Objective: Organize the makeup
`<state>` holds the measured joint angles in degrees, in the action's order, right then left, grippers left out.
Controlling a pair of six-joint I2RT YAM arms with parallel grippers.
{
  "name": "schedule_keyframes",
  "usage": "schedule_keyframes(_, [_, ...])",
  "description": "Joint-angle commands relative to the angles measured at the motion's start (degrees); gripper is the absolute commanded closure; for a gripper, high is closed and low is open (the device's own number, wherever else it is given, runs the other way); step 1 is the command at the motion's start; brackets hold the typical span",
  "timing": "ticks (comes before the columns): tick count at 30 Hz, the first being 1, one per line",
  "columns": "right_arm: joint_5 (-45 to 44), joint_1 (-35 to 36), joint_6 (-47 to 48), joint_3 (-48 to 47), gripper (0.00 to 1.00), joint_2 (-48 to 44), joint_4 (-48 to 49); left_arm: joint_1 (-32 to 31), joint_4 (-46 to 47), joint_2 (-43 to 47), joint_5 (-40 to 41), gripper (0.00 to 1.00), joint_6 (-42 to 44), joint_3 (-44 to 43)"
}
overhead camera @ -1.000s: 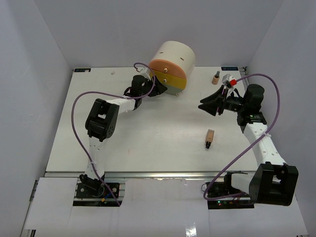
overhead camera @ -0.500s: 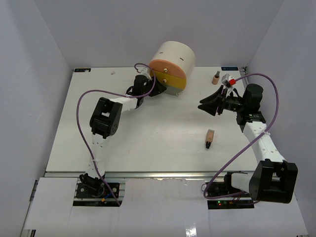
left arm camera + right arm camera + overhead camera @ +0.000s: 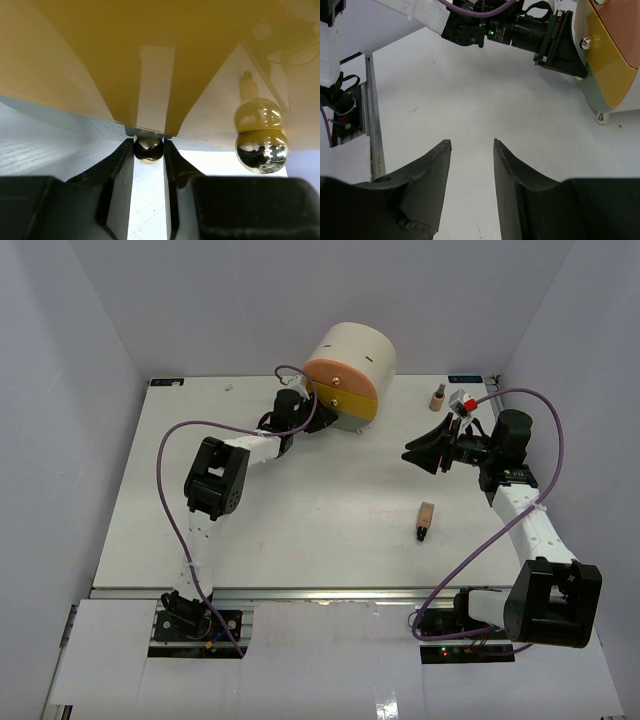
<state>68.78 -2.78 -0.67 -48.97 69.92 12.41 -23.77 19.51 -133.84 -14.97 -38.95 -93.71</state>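
Observation:
One tan black-capped bottle (image 3: pixel 426 519) lies on the white table, in front of the right arm. A second tan bottle (image 3: pixel 437 398) stands at the back right. The jars, the compact and the green ball are out of view. My left gripper (image 3: pixel 306 412) is against the face of the cream drum (image 3: pixel 352 360). In the left wrist view its fingers (image 3: pixel 120 160) are shut on a small gold drawer knob (image 3: pixel 148 150) at the lower edge of the yellow drawer front (image 3: pixel 150 60). My right gripper (image 3: pixel 424 453) is open and empty above bare table (image 3: pixel 470 145).
A second gold knob (image 3: pixel 261 150) sits to the right on the yellow front, and a knob (image 3: pixel 586 43) shows in the right wrist view. A small white and red fitting on my right gripper shows near the standing bottle in the top view. White walls enclose the table on three sides.

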Motion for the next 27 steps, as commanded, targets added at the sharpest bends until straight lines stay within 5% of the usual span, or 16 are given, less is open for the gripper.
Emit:
schedule_keyframes(1, [0.44, -0.56, 0.31, -0.25, 0.54, 0.27, 1.56, 0.04, 0.99, 1.28, -0.48, 0.87, 0.07, 1.42])
schedule_keyframes(7, [0.51, -0.65, 0.29, -0.34, 0.54, 0.39, 1.13, 0.04, 5.46, 9.3, 0.23, 0.96, 2.12, 14.16])
schedule_keyframes(18, [-1.15, -0.65, 2.82, -0.8, 0.54, 0.76, -0.83, 0.04, 8.88, 20.44, 0.12, 0.89, 5.1, 30.22])
schedule_keyframes(22, [-2.88, -0.65, 5.06, -1.74, 0.54, 1.27, -4.15, 0.04, 8.87, 23.13, 0.29, 0.78, 4.51, 32.28])
schedule_keyframes(27, [-5.13, -0.65, 7.42, -2.62, 0.47, 1.97, -6.68, 0.04, 6.34, 27.3, 1.25, 0.37, 6.51, 32.98])
